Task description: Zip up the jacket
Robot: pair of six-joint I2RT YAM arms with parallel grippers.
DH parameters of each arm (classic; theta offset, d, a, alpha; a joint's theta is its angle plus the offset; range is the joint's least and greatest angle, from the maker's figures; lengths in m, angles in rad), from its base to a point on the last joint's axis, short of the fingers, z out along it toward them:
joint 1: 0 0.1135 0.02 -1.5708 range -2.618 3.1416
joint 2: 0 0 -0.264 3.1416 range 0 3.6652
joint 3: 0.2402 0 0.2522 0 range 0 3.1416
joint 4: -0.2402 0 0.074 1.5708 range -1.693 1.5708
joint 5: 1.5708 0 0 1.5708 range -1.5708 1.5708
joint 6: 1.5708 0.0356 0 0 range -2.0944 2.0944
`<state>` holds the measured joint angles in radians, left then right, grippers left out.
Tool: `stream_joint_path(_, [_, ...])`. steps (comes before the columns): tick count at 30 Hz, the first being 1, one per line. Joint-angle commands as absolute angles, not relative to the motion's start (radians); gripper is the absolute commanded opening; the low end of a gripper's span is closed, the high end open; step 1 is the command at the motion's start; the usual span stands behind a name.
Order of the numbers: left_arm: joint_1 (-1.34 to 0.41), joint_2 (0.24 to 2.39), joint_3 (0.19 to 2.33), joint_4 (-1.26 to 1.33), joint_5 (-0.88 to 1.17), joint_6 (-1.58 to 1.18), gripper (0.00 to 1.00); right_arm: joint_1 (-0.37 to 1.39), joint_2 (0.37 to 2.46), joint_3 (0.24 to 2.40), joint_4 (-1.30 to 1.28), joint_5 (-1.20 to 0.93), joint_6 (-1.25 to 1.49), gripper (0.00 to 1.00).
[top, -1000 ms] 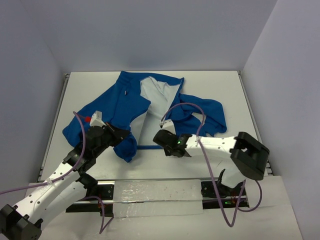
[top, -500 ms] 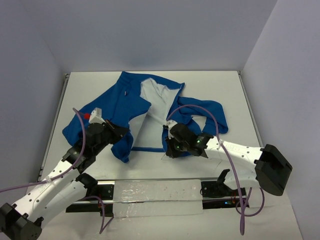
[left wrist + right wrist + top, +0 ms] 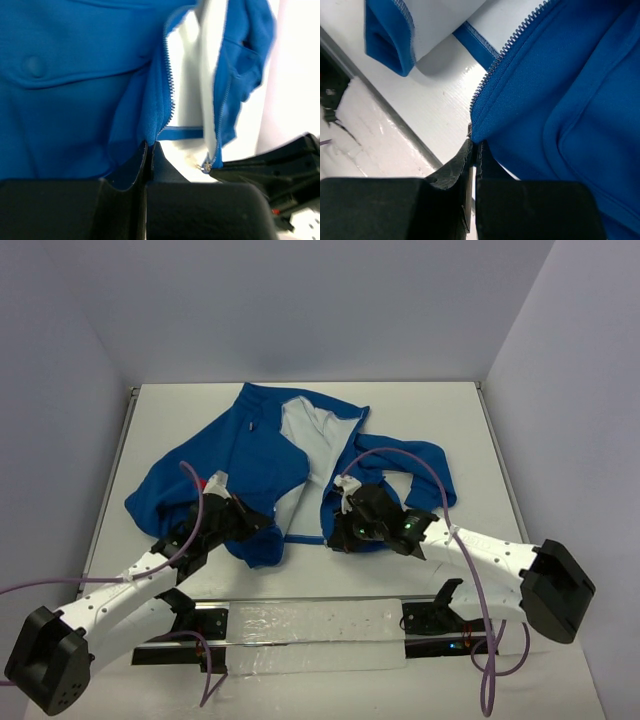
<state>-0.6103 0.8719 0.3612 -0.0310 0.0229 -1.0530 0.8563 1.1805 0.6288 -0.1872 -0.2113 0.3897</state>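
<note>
Fingers of the left gripper are pressed together on the lower front corner of the large royal-blue soft fabric jacket, which lies spread on the flat white table with its front open and white lining showing. Silver zipper teeth run up that edge. Across the gap, the right gripper is clamped on the opposite panel's bottom corner, beside its zipper end. A small blurred metal piece there may be the slider.
</note>
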Motion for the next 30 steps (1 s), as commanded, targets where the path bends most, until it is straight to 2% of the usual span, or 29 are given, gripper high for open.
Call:
stream_joint_path(1, [-0.621,0.843,0.362,0.149,0.109,-1.051,0.0,0.825,1.06,0.559,0.007,-0.308,0.42,0.0])
stream_joint_path(11, [-0.627,0.869,0.418,0.21,0.151,-1.045,0.0,0.817,0.899,0.466,0.329,-0.403,0.469,0.0])
stream_joint_path(22, [-0.643,0.908,0.444,0.331,0.197,-1.039,0.0,0.816,0.893,0.395,0.612,-0.396,0.447,0.0])
stream_joint_path(26, [-0.643,0.888,0.467,0.298,0.172,-1.02,0.0,0.818,0.816,0.257,0.891,-0.34,0.42,0.0])
stream_joint_path(30, [-0.644,0.912,0.492,0.317,0.188,-1.022,0.0,0.817,0.792,0.269,0.875,-0.357,0.365,0.0])
